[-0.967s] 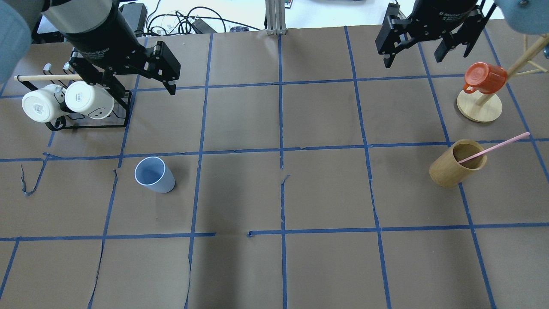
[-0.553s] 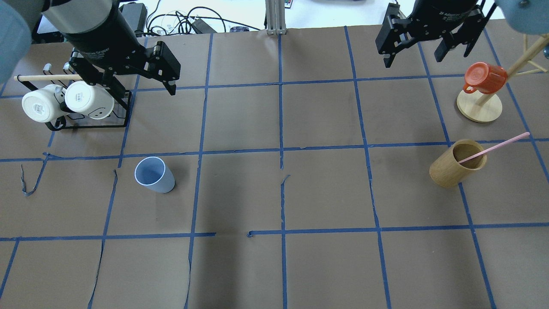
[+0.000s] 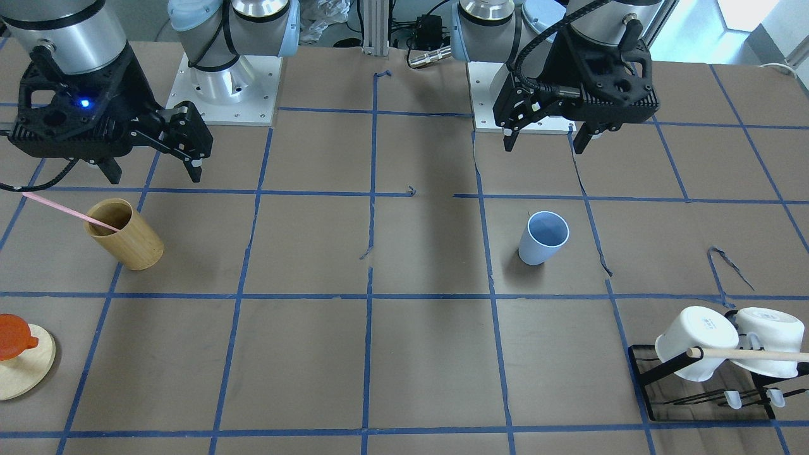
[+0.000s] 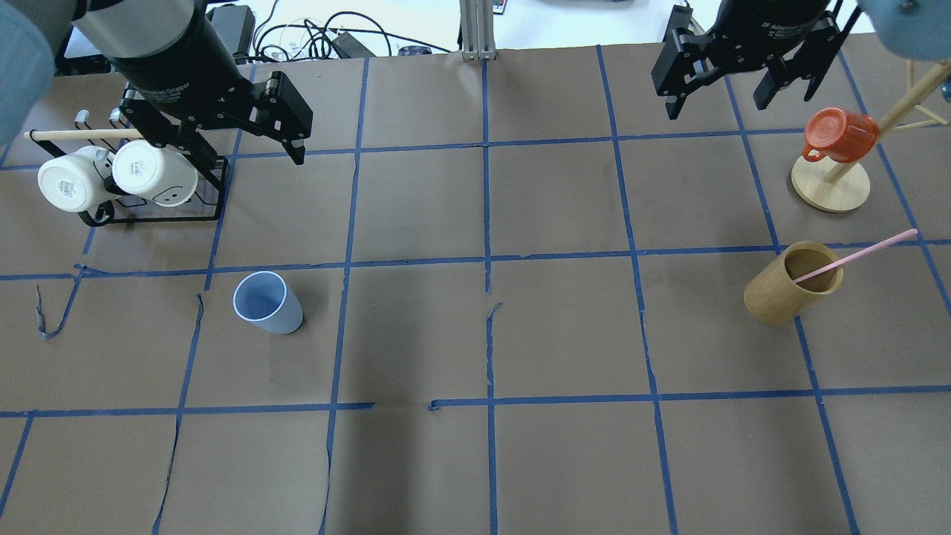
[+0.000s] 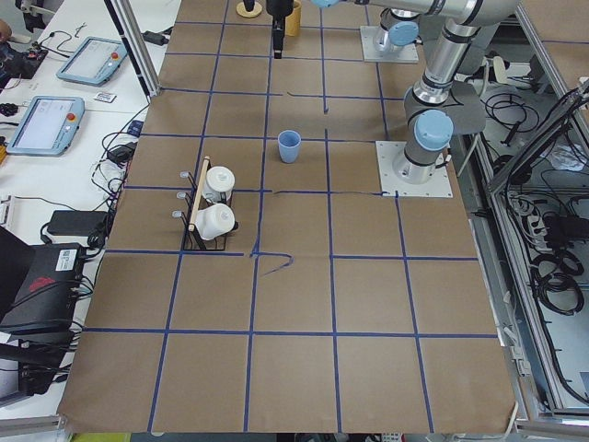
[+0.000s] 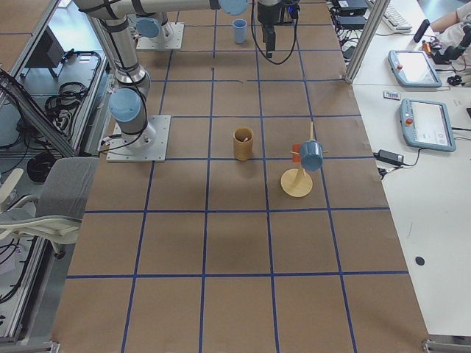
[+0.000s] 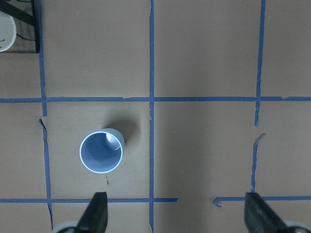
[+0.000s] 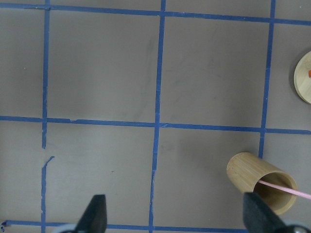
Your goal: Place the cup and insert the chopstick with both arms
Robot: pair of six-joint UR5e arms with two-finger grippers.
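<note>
The light-blue cup (image 4: 267, 303) stands upright on the table's left half; it also shows in the front view (image 3: 543, 237) and the left wrist view (image 7: 101, 151). The pink chopstick (image 4: 862, 255) leans in a tan bamboo cup (image 4: 791, 282) on the right, also in the right wrist view (image 8: 286, 189). My left gripper (image 4: 223, 148) is open and empty, high above the table behind the blue cup. My right gripper (image 4: 717, 108) is open and empty, high and behind the bamboo cup.
A black rack (image 4: 148, 212) with two white mugs and a pale wooden rod (image 4: 82, 134) stands at the far left. An orange mug (image 4: 839, 134) hangs on a wooden stand (image 4: 830, 186) at the far right. Blue tape lines grid the brown table.
</note>
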